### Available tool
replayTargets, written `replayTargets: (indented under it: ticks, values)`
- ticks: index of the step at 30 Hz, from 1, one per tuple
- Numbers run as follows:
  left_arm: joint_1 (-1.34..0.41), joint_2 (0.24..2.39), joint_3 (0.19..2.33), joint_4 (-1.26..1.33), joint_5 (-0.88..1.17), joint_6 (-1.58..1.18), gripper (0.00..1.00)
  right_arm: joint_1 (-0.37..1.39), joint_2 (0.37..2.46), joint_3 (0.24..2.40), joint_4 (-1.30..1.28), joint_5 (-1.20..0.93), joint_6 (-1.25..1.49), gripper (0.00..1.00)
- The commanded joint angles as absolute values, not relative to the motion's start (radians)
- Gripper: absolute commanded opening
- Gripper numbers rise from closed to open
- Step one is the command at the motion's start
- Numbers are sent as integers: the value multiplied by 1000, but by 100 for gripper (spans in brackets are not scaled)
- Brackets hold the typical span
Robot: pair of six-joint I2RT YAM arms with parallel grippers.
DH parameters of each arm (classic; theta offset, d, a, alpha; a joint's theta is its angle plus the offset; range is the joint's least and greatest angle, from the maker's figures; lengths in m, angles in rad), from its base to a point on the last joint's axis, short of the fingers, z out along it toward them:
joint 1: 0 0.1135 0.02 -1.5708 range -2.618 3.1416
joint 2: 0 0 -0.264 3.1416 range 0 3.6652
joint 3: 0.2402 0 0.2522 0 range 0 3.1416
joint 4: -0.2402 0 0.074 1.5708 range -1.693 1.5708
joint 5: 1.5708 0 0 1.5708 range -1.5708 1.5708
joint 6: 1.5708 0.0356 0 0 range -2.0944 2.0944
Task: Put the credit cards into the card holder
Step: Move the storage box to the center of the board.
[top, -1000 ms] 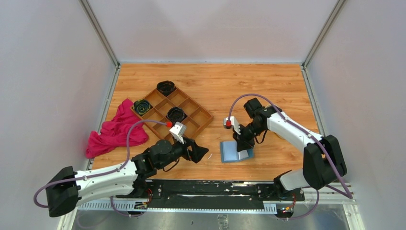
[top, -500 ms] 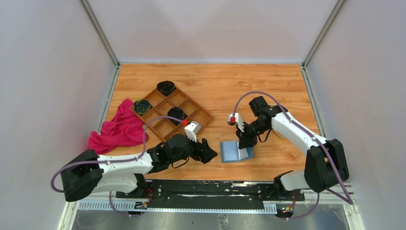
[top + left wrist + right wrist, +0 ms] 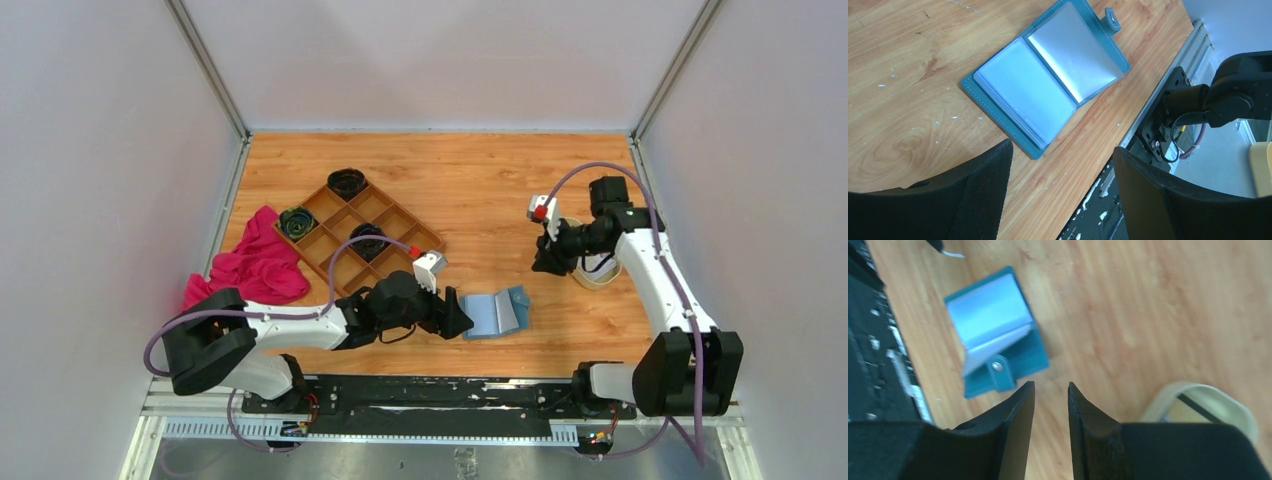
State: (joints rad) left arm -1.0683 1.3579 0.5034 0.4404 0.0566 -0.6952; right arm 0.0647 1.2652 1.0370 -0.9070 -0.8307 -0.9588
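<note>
The card holder (image 3: 497,315) lies open on the table near the front edge, teal outside with light blue sleeves inside (image 3: 1048,85), its snap tab (image 3: 998,371) pointing right. My left gripper (image 3: 455,318) hovers just left of it, jaws wide open and empty (image 3: 1062,147). My right gripper (image 3: 545,262) is up and to the right of the holder, beside the cream tray (image 3: 600,283). Its jaws stand a narrow gap apart with nothing between them (image 3: 1050,385). The credit cards do not show clearly. Pale, card-like items show inside the cream tray.
A brown wooden compartment tray (image 3: 400,225) holding dark coiled items sits at the left back. A pink cloth (image 3: 250,270) lies beside it. The black rail (image 3: 450,390) runs along the table's front edge, close to the holder.
My left gripper has slid right up to the holder, its jaws narrowing a little. My right gripper left the holder, moved back and right to the cream tray, and parted slightly.
</note>
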Motion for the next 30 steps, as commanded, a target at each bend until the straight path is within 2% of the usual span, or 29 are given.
replayTargets:
  ticks: [1,4,8,12,15,17,24,30]
  values:
    - [-1074,1369,526,456,75,-683,77,8,1247,1104,-1041,-716,-1357,39]
    - [-1074,1402,551,456,79,-673,77,-41,1284,1130,-1057,-572,-1617,46]
    - [-1075,1470,602,456,103,-667,77,-113,1418,1243,-1155,-537,-1858,47]
    - [-1077,1492,616,456,117,-659,76,-151,1502,1340,-1219,-554,-1906,46]
    - [-1077,1468,594,456,85,-642,76,-162,1478,1323,-1225,-566,-1879,46]
    - [-1077,1445,578,455,66,-621,76,-177,1455,1289,-1209,-598,-1801,47]
    - [-1076,1295,502,452,-34,-449,76,-344,1380,1158,-1075,-829,-1254,40]
    - [-1075,1152,430,451,-168,-278,79,-407,1304,997,-844,-746,-889,31]
